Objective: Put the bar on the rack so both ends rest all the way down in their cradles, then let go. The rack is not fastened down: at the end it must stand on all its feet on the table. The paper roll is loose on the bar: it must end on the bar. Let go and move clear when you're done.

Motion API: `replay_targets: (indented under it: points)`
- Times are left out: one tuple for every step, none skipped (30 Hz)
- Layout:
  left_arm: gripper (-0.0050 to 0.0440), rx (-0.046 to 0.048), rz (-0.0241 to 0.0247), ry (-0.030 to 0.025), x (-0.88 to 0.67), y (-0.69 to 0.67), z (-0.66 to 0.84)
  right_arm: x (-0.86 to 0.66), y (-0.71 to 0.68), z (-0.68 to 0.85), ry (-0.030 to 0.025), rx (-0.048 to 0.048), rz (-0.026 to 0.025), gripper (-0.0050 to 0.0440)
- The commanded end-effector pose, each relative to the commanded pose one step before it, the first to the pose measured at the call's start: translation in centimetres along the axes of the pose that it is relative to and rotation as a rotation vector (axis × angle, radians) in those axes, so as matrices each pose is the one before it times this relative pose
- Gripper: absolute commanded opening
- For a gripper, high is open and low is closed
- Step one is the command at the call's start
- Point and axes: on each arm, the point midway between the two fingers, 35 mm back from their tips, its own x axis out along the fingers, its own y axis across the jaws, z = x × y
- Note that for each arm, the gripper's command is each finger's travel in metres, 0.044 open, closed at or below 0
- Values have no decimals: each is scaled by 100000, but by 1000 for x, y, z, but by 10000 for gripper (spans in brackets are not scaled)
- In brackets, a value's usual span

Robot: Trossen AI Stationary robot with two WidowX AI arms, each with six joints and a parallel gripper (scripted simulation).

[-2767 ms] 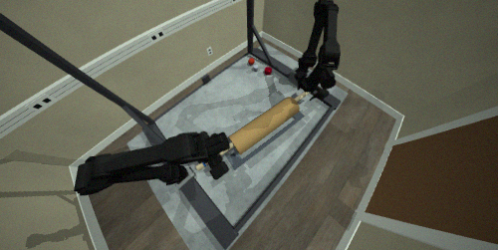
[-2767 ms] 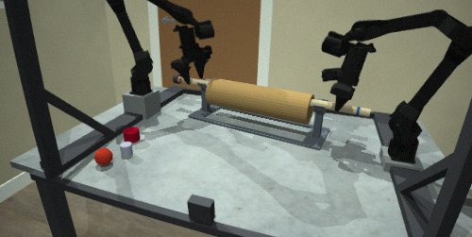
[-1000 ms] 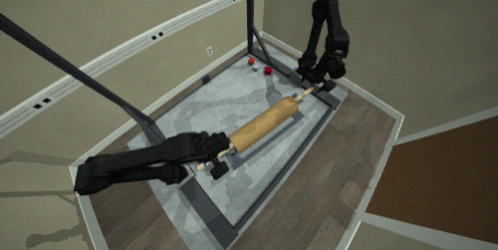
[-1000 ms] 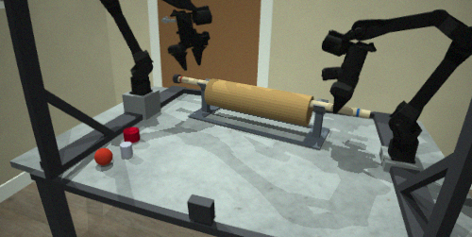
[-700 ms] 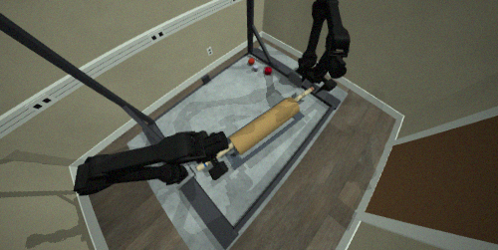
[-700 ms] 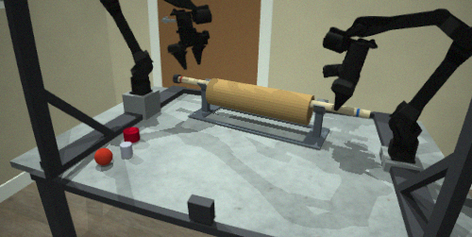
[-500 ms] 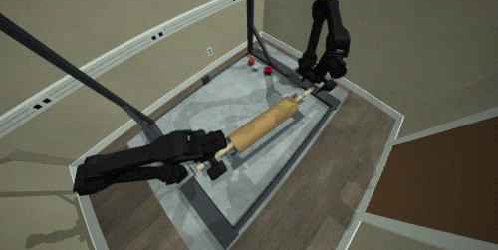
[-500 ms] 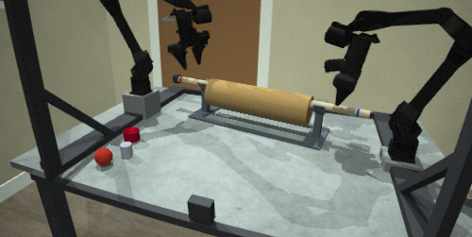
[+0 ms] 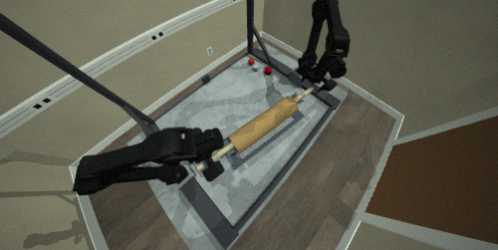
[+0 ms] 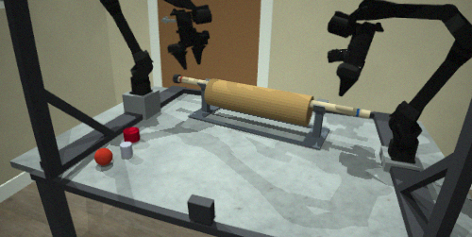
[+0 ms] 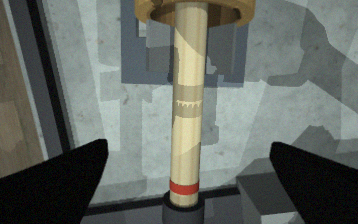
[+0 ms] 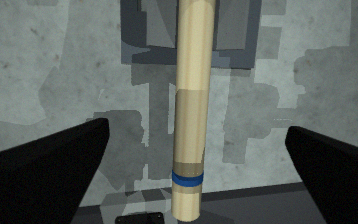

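The wooden bar (image 10: 337,108) lies across the grey rack (image 10: 264,128), with both ends resting in the cradles. The brown paper roll (image 10: 260,100) sits on the bar between the uprights. The rack stands flat on the table. My left gripper (image 10: 189,60) is open and hovers above the bar's red-banded end (image 11: 184,188); the fingers stand wide apart in the left wrist view (image 11: 187,145). My right gripper (image 10: 345,86) is open above the blue-banded end (image 12: 187,179), its fingers clear of the bar in the right wrist view (image 12: 197,125).
A red cylinder (image 10: 131,134), a small white cylinder (image 10: 126,150) and a red ball (image 10: 103,156) sit near the table's left front. A dark block (image 10: 201,209) is on the front edge. Dark frame posts (image 10: 28,89) stand at the corners.
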Motion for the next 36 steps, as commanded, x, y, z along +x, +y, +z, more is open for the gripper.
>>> replay_targets:
  points:
    - [440,384,915,-1050,-359,221,236,-623,-63,236,-1226,-25,-97,440]
    - [440,10,1174,-1442,104,-244,208,168,240,95,-1938,-598,-292,440]
    - [440,24,1233,-693,22,118,218,341,35,11,-289,-175,-255,440]
    - [440,24,1483,-893,24,138,274,82,-17,289,-1604,-285,-676,440]
    - [440,-90,1609,-1274,21,132,353,130,-9,350,-1982,-248,-758,440]
    - [440,15,1699,-1617,24,134,432,103,37,408,-2312,-371,-549,440]
    - [440,4,1874,-1896,23,140,498,112,49,462,-2635,-413,-588,440]
    - [440,-7,2174,-1947,33,170,535,141,40,503,-2858,-445,-741,440]
    - [440,-49,2165,-2524,13,139,639,124,81,567,-3294,-479,-626,440]
    - [440,-86,2268,-2872,6,130,713,127,102,619,-3628,-505,-621,440]
    - [440,-133,2489,-3002,18,137,759,128,102,666,-3953,-520,-765,440]
    - [440,-214,2379,-3644,-16,92,870,126,153,719,-4310,-527,-557,440]
    - [440,-398,2246,-3558,-8,100,850,99,138,734,-4316,-418,-534,440]
    - [440,-437,2214,-2981,36,106,740,91,112,672,-3991,-337,-645,440]
    - [440,-382,1755,-3616,-46,6,824,77,177,647,-3959,-361,-279,440]
    - [440,-420,1590,-3713,-53,-28,835,69,195,638,-3962,-336,-193,440]
    - [440,0,0,0,0,0,0,0,0,0,0,0,0,440]
    - [440,0,0,0,0,0,0,0,0,0,0,0,0,440]
    - [440,-405,-299,2545,259,247,-444,-128,-318,198,703,451,-554,440]
    - [440,327,850,-3902,-335,-256,735,118,380,47,-2097,-584,496,440]
    - [440,-312,792,-2450,-36,-52,539,38,151,402,-2520,-185,70,440]
    - [440,-52,462,-4622,-122,-375,945,148,444,419,-3639,-640,641,440]
    - [440,-614,1224,-3854,-68,-96,838,49,219,614,-3938,-233,-47,440]
    - [440,-739,1116,-4370,-100,-131,950,28,256,685,-4345,-208,80,440]
    - [440,-916,1474,-4390,-110,-54,993,-10,197,792,-4637,-110,-149,440]
    - [440,-1034,817,-4048,-48,-161,861,19,246,660,-4204,-35,144,440]
    - [440,-987,599,-4035,-74,-194,853,7,259,617,-4008,-14,244,440]
    - [440,-1017,716,-3608,-8,-221,738,17,243,585,-3904,-13,84,440]
    - [440,-1111,261,-4273,-126,-268,881,-9,295,604,-3978,54,423,440]
    - [440,-1209,122,-4314,-136,-291,884,-28,303,607,-4013,105,477,440]
    - [440,-1278,161,-4030,-89,-310,797,-2,296,569,-3881,109,413,440]
    - [440,-1385,-151,-4386,-158,-336,889,-64,317,614,-4066,212,583,440]
    - [440,-1481,-302,-4365,-157,-361,880,-73,325,612,-4062,265,639,440]
    - [440,0,0,0,0,0,0,0,0,0,0,0,0,440]
    - [440,0,0,0,0,0,0,0,0,0,0,0,0,440]
    - [440,451,1108,3071,353,471,-528,62,-406,286,954,0,-1064,440]
